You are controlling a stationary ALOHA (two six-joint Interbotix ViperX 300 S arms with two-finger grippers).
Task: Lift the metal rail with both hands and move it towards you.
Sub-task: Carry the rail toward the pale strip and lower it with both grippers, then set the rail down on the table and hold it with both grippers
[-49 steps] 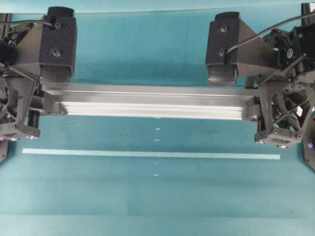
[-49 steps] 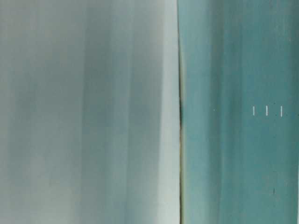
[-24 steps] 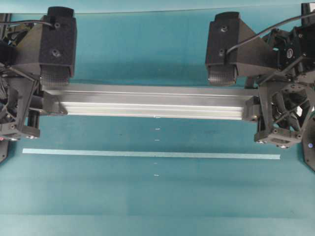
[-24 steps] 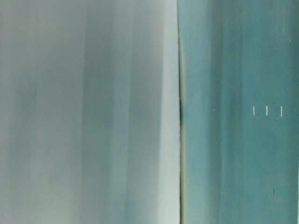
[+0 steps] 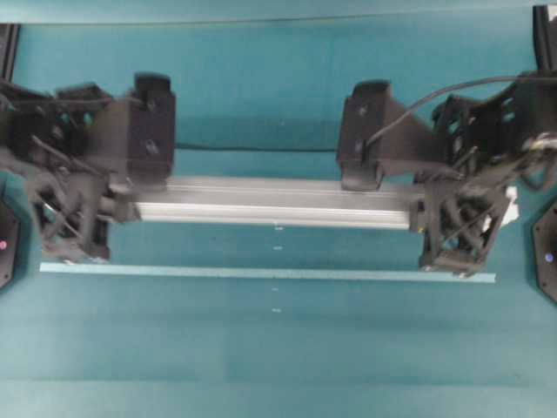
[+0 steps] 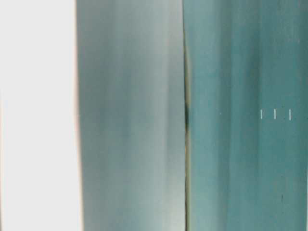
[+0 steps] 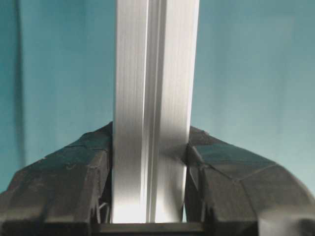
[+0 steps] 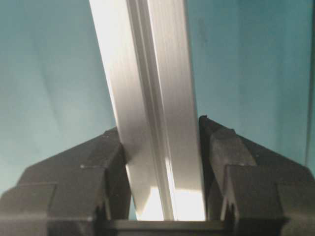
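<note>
The metal rail (image 5: 278, 202) is a long grooved silver bar held left to right in the air above the teal table. A thin dark shadow line on the table runs behind it. My left gripper (image 5: 130, 202) is shut on its left end and my right gripper (image 5: 419, 205) on its right end. In the left wrist view the rail (image 7: 152, 88) runs straight up between the black fingers (image 7: 74, 182), with the gripper (image 7: 150, 167) clamped on both sides. In the right wrist view the rail (image 8: 150, 88) leans slightly left inside the gripper (image 8: 162, 162).
A thin pale-blue tape strip (image 5: 261, 273) runs across the table just in front of the rail, with small white marks (image 5: 278, 228) near the middle. The table-level view is blurred: teal surface (image 6: 240, 144) on the right, a bright white band (image 6: 36, 115) on the left.
Rail and both grippers now look smaller, slightly blurred, and sit closer to the tape strip. Both grips are unchanged. A white band has appeared at the left of the table-level view.
</note>
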